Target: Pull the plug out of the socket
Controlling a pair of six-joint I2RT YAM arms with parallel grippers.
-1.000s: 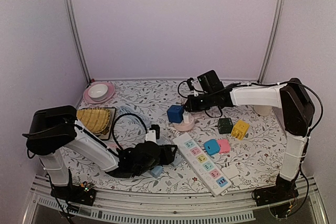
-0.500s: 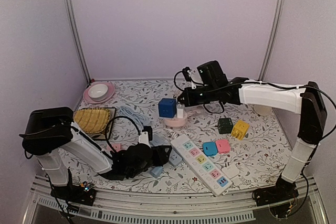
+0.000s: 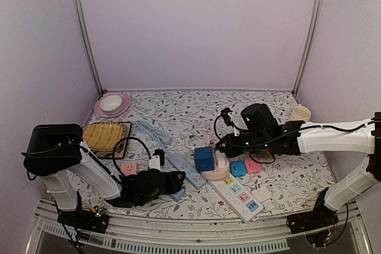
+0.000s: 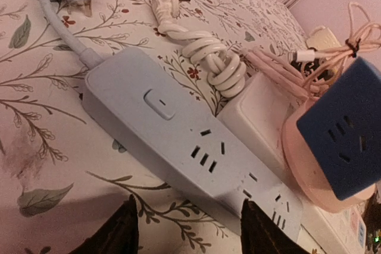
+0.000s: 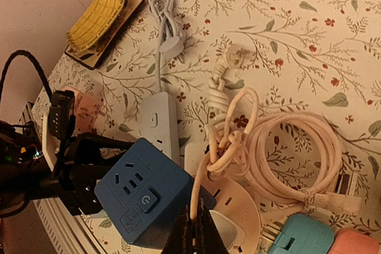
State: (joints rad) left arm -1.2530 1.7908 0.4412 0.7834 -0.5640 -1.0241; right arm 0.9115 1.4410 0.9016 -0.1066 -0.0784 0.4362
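A blue cube plug (image 3: 203, 159) sits in a round pink socket (image 3: 218, 175) beside the white power strip (image 3: 238, 191). They also show in the right wrist view as the cube (image 5: 146, 200) on the pink socket (image 5: 241, 206). My right gripper (image 5: 194, 233) is shut on the pink cable (image 5: 286, 147) coiled on that socket. My left gripper (image 4: 193, 230) is open, its fingers beside a pale blue power strip (image 4: 178, 141). In the left wrist view the blue cube (image 4: 348, 126) and pink socket (image 4: 309, 165) lie at the far right.
A white coiled cord (image 4: 208, 57) and a white adapter (image 4: 256, 111) lie by the pale blue strip. Teal (image 3: 239, 168) and pink (image 3: 253, 165) adapters sit right of the socket. A yellow basket (image 3: 106, 135), a pink plate (image 3: 111, 105) and a cup (image 3: 300, 113) stand farther back.
My right arm has swung toward the near edge, bringing the blue cube and pink socket from mid-table to beside the white strip. My left gripper has shifted a little left.
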